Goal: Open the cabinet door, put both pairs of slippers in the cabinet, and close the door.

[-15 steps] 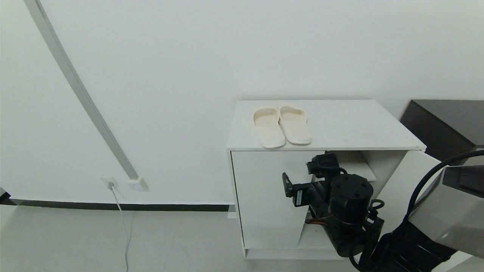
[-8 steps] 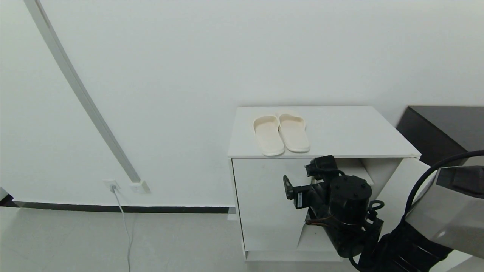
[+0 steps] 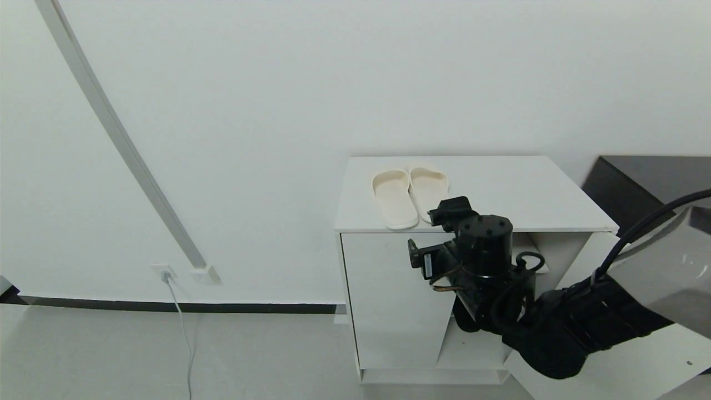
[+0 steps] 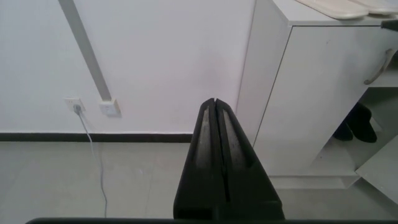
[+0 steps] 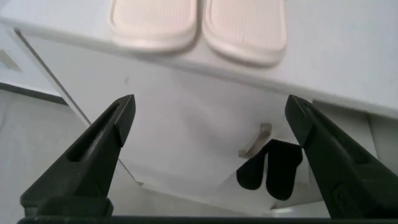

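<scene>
Head view: cream slippers (image 3: 411, 195) sit side by side on the cabinet (image 3: 511, 194) top, left of centre, near ends at the front edge. Black slippers (image 5: 273, 168) are already inside, on the low shelf behind the open right door (image 3: 639, 355). Left door (image 3: 389, 294) is shut. So by the look of it, one pair is in, one pair to go, then close the door.

Change vs. half a sec ago: right gripper (image 3: 447, 211) has shifted a little, staying at about the same height. It's now just beside the near end of the right-hand cream slipper. The slippers themselves haven't moved.

Right wrist view: jaws are spread wide w/ nothing between them. The cream pair is straight ahead, not touched yet.

My read: the arm is lining up the grab on the 2nd pair. Can't tell if it'll take both at once or one at a time.

Left gripper (image 4: 215, 106): fingers pressed together, holding nothing, low & left of the cabinet, well apart from it.
</scene>
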